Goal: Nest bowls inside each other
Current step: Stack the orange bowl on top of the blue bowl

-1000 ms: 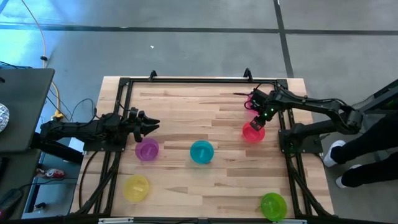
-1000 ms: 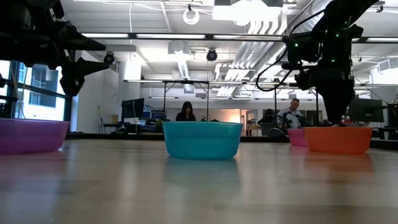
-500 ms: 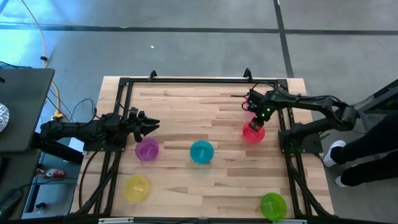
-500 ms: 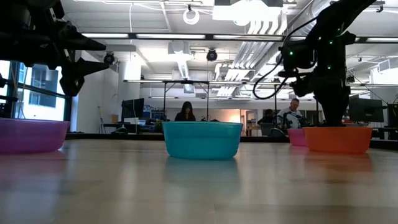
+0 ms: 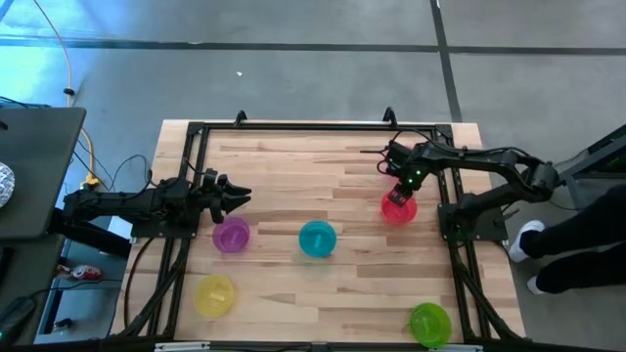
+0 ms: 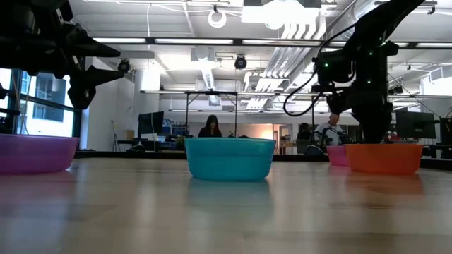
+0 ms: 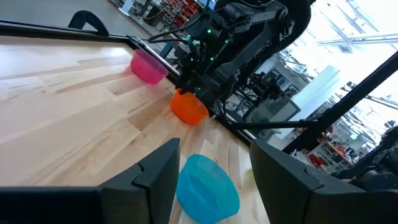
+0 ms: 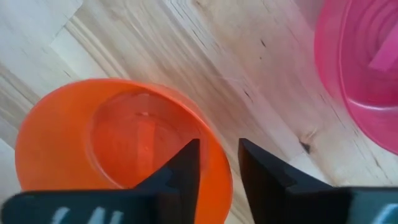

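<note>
My right arm has slid a little along the table (image 5: 293,156) and settled over the red bowl (image 8: 93,155). My right gripper (image 8: 219,149) has narrowed, one finger inside that bowl's wall and one outside it. A gap still shows, so I judge the rim is straddled, not yet pinched. No bowl has moved, so nothing is nested yet. The pink bowl (image 8: 354,74) sits just beside the red bowl, while the teal (image 5: 317,239), purple (image 5: 231,235), yellow (image 5: 214,295) and green (image 5: 429,323) bowls lie well apart from it. My left gripper (image 5: 235,193) waits far from the red bowl, partly open and empty. From above my arm hides the pink bowl, and whether either finger touches the rim is hard to make out.
</note>
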{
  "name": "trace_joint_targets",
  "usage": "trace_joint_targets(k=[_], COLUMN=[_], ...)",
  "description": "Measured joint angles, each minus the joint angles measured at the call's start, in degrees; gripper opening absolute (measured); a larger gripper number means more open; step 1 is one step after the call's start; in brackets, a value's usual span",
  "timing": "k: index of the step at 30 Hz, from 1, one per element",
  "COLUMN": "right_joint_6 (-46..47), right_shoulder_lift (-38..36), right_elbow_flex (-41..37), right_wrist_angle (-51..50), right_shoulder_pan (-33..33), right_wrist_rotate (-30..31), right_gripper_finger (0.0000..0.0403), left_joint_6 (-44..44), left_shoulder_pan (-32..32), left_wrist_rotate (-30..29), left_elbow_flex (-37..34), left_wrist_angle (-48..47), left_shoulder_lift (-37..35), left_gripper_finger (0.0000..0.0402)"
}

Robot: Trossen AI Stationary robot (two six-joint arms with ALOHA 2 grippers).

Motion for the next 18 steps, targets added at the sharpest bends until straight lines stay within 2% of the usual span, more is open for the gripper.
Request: trace_joint_targets(k=[8,18], right_joint_6=[-0.35,1.01], right_shoulder_lift=[0.02,0.02], right_elbow_flex=[0.0,0.0], right_wrist_angle=[0.76,0.7], right_shoulder_pan=[0.0,0.02], right_wrist_rotate=[-0.87,-6.51], right_gripper_finger=[0.0008,0.0003], left_joint_6=[0.02,0.04], left_shoulder_pan=[0.02,0.0], left_wrist_rotate=[-0.02,-0.48], left_elbow_flex=[0.01,0.01], left_wrist_angle=[-0.01,-0.01], left_shoulder_lift=[0.0,0.0], left_gripper_finger=[0.0184,0.0184])
